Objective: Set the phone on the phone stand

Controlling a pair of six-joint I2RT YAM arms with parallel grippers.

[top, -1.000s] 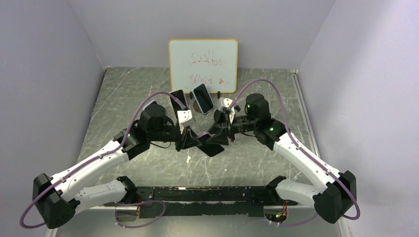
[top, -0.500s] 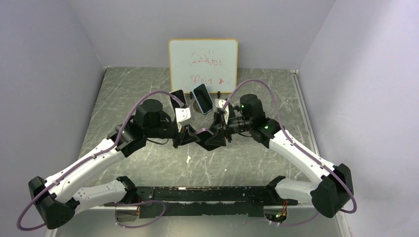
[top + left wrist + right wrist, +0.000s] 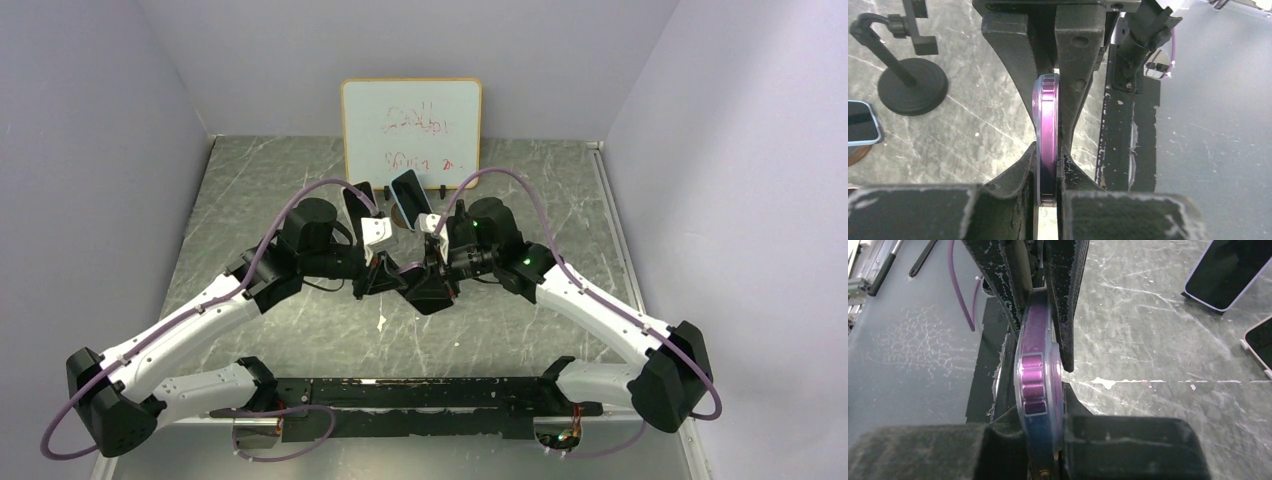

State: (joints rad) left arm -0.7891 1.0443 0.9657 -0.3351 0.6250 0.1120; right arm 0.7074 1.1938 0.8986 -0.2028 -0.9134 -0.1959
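Clamping the phone [image 3: 1044, 115] edge-up between left claw [image 3: 1048, 165] and right claw [image 3: 1040, 410], both pinched tight on it, long axis running claw to claw, with the stand [image 3: 910, 85] ahead-left of left claw, seemingly about as near to either

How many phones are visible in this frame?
3. A purple phone clamped between the left gripper and right gripper; a blue-cased phone and a dark phone side by side before the whiteboard. Others may be hidden.
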